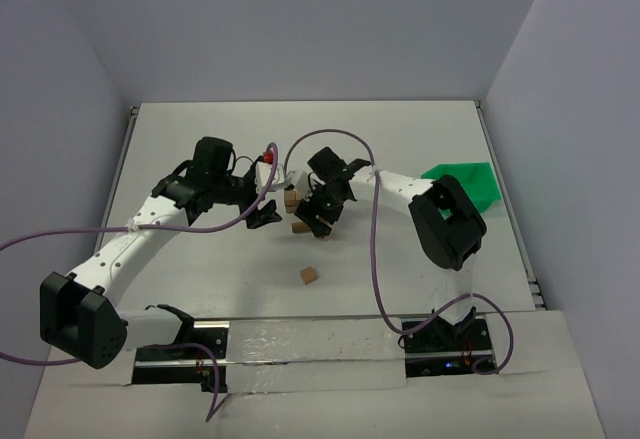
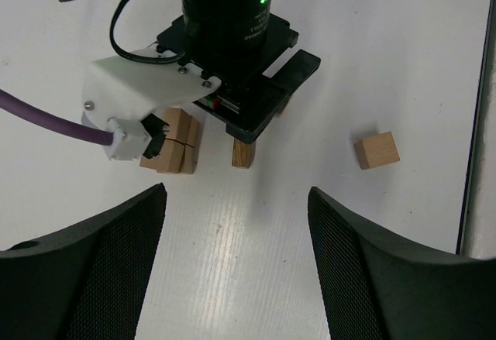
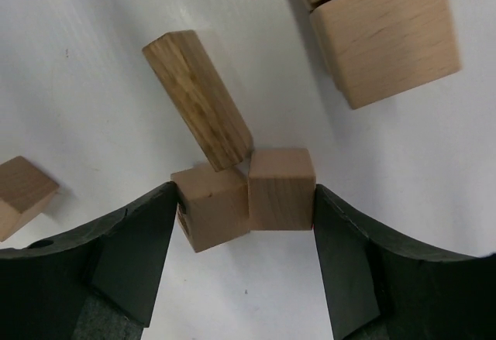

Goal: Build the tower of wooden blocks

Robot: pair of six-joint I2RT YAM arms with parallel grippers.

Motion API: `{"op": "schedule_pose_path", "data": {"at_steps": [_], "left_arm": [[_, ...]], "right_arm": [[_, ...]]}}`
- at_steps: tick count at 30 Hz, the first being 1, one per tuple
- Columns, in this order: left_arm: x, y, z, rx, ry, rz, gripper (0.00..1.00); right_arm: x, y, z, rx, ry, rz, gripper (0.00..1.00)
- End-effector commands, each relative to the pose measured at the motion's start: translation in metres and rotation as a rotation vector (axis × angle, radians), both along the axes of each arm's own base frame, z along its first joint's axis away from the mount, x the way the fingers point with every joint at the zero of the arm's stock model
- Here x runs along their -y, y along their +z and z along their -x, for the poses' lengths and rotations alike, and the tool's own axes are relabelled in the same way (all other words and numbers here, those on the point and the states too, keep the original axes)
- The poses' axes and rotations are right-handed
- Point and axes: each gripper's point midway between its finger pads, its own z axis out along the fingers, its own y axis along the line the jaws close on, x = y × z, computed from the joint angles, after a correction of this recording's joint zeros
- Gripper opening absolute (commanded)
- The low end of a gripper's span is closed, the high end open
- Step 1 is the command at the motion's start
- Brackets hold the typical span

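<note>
— Two small light-brown wooden cubes (image 3: 280, 189) sit side by side, touching, on the white surface (image 3: 93, 61). My right hand (image 3: 246, 200) is closing on the pair, one finger at each outer face.
— Anything touching them?
— A longer, darker wooden block (image 3: 198, 100) meets them at their seam on the far side. Whether it leans or stands upright, I cannot tell.
— And the tower itself?
— A stack of pale wooden blocks (image 3: 380, 38) stands just beyond, near the middle of the surface, apart from my right fingers. A single wooden cube (image 1: 309, 275) lies alone nearer my bases, well apart from the rest.
— Your other hand?
— My left hand (image 2: 235, 197) hovers beside the stack, facing it, fingers apart with only bare surface between them.
— What lies further out?
— A bright green plastic bin (image 1: 465, 181) at the right edge of the surface, beyond my right elbow and well apart from every block.
</note>
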Motion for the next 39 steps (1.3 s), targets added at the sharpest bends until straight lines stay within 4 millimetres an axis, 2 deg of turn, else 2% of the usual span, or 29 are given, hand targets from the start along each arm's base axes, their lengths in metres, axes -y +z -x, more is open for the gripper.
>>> {"op": "schedule_pose_path", "data": {"at_steps": [1, 5, 11, 19, 21, 27, 32, 37, 39], "left_arm": [[0.001, 0.015, -0.003, 0.06, -0.006, 0.036, 0.79], [0.0, 0.012, -0.003, 0.06, -0.002, 0.032, 0.78], [-0.002, 0.002, -0.004, 0.052, 0.001, 0.02, 0.75], [0.001, -0.017, -0.01, 0.038, -0.003, -0.004, 0.71], [0.005, -0.024, -0.012, 0.026, -0.01, -0.01, 0.69], [0.022, -0.049, -0.008, 0.033, -0.041, -0.058, 0.65], [0.036, -0.071, -0.013, 0.016, -0.033, -0.088, 0.6], [0.041, -0.085, -0.018, 0.031, -0.007, -0.111, 0.59], [0.042, -0.089, -0.026, 0.049, 0.017, -0.113, 0.58]], "right_arm": [[0.006, -0.002, 0.021, -0.027, 0.02, 0.014, 0.73], [0.008, -0.002, 0.031, -0.037, 0.019, 0.01, 0.7], [0.007, 0.007, 0.045, -0.045, 0.02, -0.017, 0.61], [0.018, 0.017, 0.057, -0.031, -0.009, -0.031, 0.6], [0.026, 0.015, 0.057, -0.012, -0.028, -0.01, 0.61], [0.045, -0.001, 0.059, 0.008, -0.077, 0.062, 0.79], [0.056, -0.011, 0.059, 0.017, -0.114, 0.1, 0.8], [0.063, -0.012, 0.061, 0.028, -0.152, 0.105, 0.9], [0.065, -0.003, 0.06, 0.034, -0.183, 0.08, 0.93]]}}
